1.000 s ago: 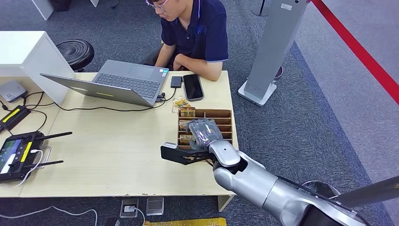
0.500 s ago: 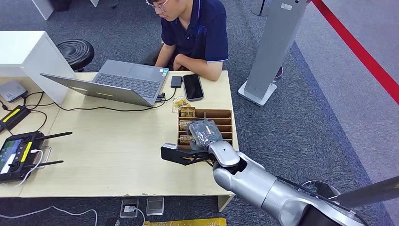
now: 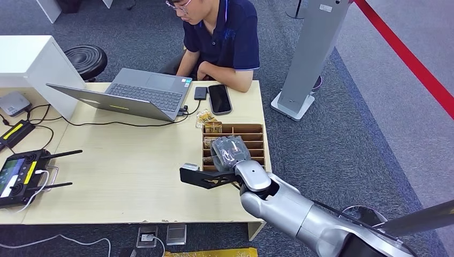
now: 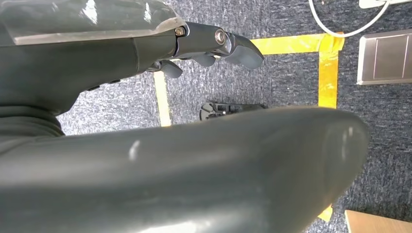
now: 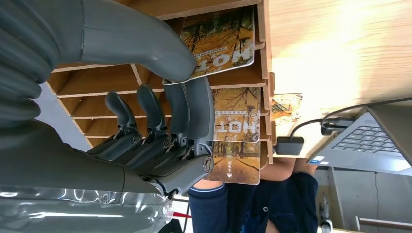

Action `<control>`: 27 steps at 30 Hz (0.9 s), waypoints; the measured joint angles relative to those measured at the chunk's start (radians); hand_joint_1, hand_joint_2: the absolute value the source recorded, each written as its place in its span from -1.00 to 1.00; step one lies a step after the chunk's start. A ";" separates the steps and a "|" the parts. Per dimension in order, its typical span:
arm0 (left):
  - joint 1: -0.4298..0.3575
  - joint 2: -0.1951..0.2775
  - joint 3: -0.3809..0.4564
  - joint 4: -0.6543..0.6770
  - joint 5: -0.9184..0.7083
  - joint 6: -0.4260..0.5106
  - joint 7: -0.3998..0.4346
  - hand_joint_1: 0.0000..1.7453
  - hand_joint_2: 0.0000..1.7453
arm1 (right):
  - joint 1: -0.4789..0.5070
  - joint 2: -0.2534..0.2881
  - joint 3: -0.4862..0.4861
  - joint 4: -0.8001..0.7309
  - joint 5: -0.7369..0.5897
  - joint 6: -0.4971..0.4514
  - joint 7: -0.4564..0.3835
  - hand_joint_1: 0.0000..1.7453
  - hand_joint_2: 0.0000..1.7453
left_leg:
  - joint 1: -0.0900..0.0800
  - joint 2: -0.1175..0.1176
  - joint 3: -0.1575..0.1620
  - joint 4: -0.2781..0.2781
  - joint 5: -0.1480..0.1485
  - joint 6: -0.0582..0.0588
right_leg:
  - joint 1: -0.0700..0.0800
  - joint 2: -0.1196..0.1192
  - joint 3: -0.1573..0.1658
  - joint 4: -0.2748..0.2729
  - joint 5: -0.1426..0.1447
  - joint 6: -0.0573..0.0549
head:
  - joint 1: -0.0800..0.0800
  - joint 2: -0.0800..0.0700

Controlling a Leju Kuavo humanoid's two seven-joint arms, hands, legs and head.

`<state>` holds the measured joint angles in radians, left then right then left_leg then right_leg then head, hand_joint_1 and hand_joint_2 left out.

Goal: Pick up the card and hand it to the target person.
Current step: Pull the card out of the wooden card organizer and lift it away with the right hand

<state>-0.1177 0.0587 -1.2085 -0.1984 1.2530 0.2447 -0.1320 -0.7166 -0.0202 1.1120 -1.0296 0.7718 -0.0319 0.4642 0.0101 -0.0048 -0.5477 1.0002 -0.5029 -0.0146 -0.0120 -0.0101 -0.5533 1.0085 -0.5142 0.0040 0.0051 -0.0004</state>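
The card [image 5: 221, 43] shows golden autumn trees and white lettering; the right hand [image 5: 160, 111] pinches it by thumb and fingers.

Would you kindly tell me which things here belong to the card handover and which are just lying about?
Job:
cards in the wooden rack
right hand reaching into the rack
person at the table

Lying about:
laptop
phone
remote controller
stool
left hand, hanging over the floor

Bright even light, sharp (tabletop glare)
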 joint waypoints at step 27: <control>-0.004 0.000 -0.002 0.000 -0.012 -0.003 -0.011 -1.00 1.00 | 0.003 -0.006 -0.003 -0.042 -0.023 0.057 0.029 0.72 1.00 | 0.000 0.000 0.000 0.000 0.000 0.000 | 0.000 0.000 0.000 0.000 0.000 0.000 | 0.000 0.000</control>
<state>-0.1212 0.0588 -1.2100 -0.1984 1.2406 0.2421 -0.1434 -0.7139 -0.0261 1.1088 -1.0720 0.7484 0.0254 0.4936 0.0101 -0.0045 -0.5474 1.0002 -0.5029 -0.0146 -0.0120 -0.0098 -0.5534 1.0086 -0.5142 0.0040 0.0048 -0.0004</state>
